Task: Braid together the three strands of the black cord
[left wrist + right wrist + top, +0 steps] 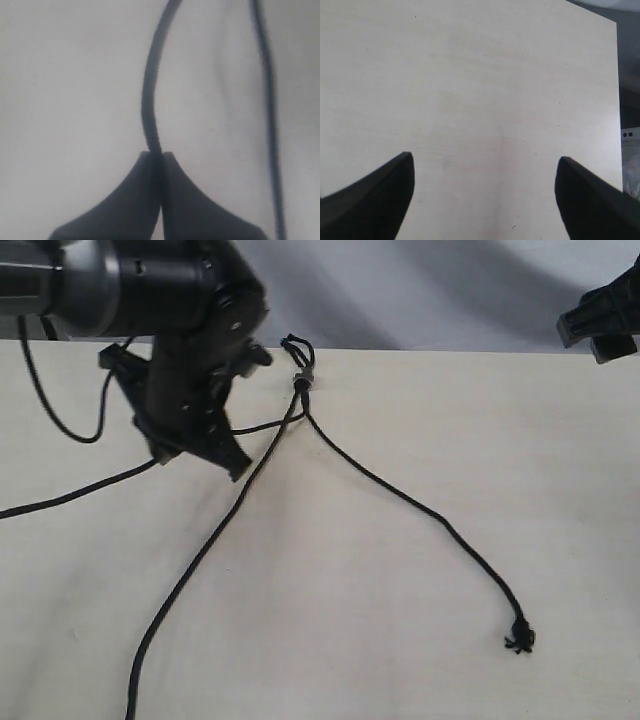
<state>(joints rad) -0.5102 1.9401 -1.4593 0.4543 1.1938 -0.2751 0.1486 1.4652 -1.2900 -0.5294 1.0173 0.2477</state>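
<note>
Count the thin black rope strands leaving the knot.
3. One thin black rope strand runs left, pinched in the left gripper's shut jaws; a second runs down to the exterior view's bottom edge; the third trails right to a frayed tip.

The black cord [302,398] is laid out unbraided. The three strands [304,412] are joined at a grey-banded knot [301,383] topped by a small loop [296,345]. The first strand [420,506] is run rightward to a frayed tip [519,640]. The second strand [203,545] is run down-left. The third strand [268,426] is clamped in the left gripper [156,155].
</note>
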